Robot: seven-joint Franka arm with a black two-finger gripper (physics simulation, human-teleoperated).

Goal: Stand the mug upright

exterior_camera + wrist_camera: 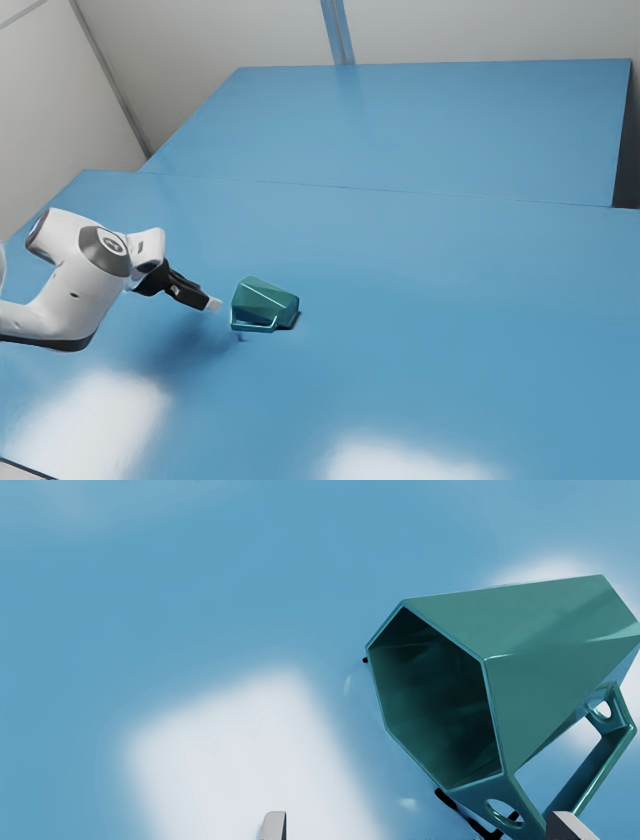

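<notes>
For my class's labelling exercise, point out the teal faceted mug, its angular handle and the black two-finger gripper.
Teal faceted mug (545, 620), wrist view: outer side wall.
Mug's angular handle (589, 775), wrist view: long outer bar.
Black two-finger gripper (214, 303), exterior view: between fingertips.

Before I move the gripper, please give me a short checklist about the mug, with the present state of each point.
1. Gripper open: ok, fingers wide apart.
2. Mug upright: not ok, lies on its side on the table.
3. Mug centred between fingers: not ok, off toward one finger.
4. Mug's mouth facing the gripper side: ok.
5. Finger free of the handle: cannot tell, they overlap in the wrist view.
</notes>
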